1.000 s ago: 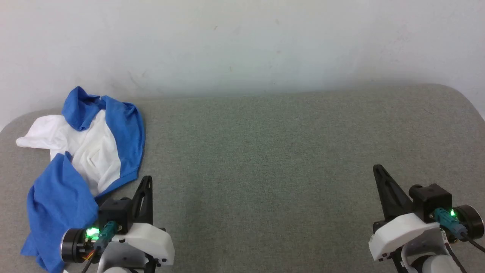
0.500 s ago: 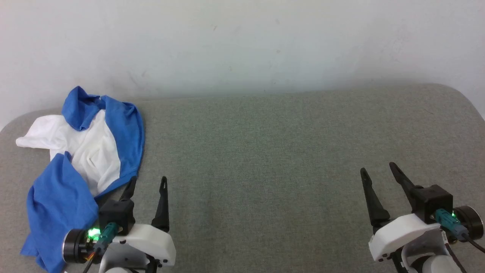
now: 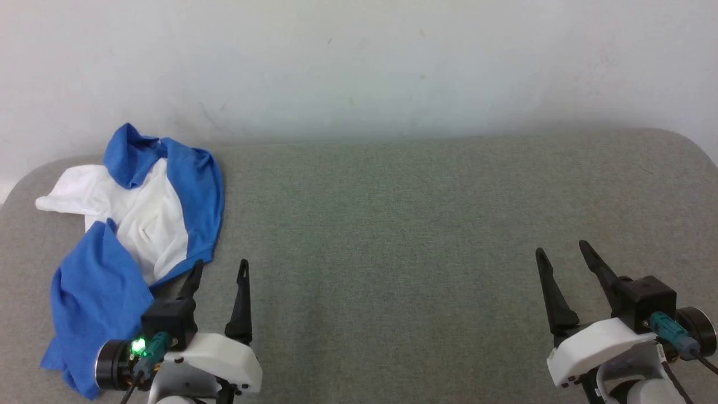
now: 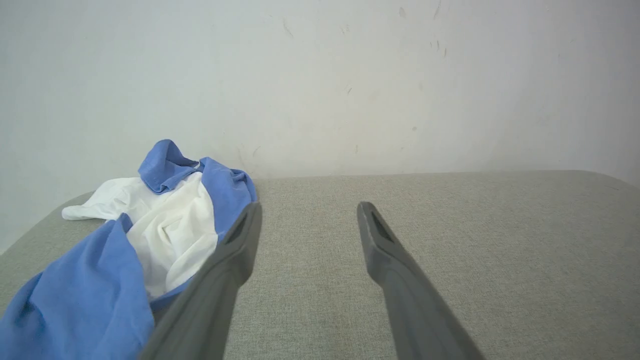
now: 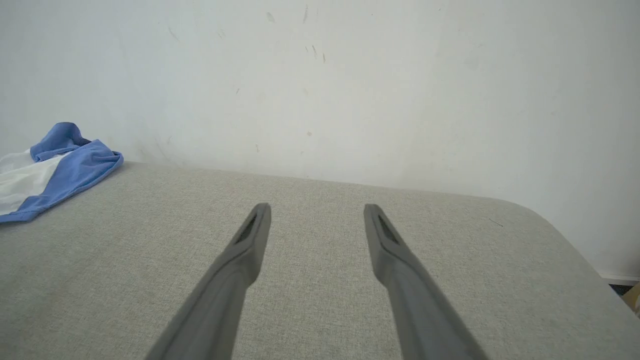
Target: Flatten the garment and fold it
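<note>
The garment (image 3: 134,224), a white T-shirt with royal-blue sleeves and shoulders, lies crumpled in a heap at the far left of the grey-green padded surface (image 3: 392,224). It also appears in the left wrist view (image 4: 150,230) and at the left edge of the right wrist view (image 5: 55,170). My left gripper (image 3: 220,264) is open and empty at the lower left, its left fingertip well above the surface, only looking close to the garment's blue hem without gripping it (image 4: 309,207). At the lower right, far from the cloth, my right gripper (image 3: 561,249) is open and empty too (image 5: 317,207).
A pale wall (image 3: 359,67) rises right behind the padded surface. The surface has rounded corners at the far left and far right (image 5: 550,220). A wide stretch of bare fabric surface lies between the two grippers.
Both grippers have gone from shut to open. The head camera has shifted slightly, so the surface, wall and garment have moved a little to the right in the picture, while the grippers stay almost in place there; the garment itself has not moved.
</note>
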Controlling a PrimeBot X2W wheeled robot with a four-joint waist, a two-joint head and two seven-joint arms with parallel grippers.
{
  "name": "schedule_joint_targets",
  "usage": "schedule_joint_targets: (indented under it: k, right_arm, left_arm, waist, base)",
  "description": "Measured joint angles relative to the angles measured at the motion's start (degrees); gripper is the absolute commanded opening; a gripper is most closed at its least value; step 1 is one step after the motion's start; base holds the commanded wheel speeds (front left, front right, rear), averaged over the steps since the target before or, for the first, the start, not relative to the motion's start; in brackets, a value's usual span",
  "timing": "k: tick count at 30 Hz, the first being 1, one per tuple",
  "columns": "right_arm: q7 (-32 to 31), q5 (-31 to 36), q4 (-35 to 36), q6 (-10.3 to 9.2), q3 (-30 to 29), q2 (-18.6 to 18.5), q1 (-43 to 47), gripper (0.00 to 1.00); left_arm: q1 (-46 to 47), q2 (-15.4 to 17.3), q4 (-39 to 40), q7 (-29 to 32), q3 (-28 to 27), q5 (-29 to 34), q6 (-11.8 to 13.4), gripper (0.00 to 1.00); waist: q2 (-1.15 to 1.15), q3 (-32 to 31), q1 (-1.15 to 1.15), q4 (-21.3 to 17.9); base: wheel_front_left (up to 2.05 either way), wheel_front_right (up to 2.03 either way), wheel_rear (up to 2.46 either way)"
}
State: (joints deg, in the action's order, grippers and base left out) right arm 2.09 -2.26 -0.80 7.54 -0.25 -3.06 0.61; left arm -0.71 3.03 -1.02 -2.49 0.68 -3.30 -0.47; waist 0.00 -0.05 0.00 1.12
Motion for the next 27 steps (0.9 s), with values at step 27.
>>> schedule_joint_targets:
  k: [27]
  right_arm:
    - [1.0,-0.9,1.4,0.0,0.5,0.0,1.0,1.0]
  left_arm:
    - [-0.1,0.0,-1.0,-3.4,-1.6,-4.7,-0.1,1.0]
  waist:
    - [0.0,-0.5,0.0,8.9]
  base:
    - [0.0,0.0,0.0]
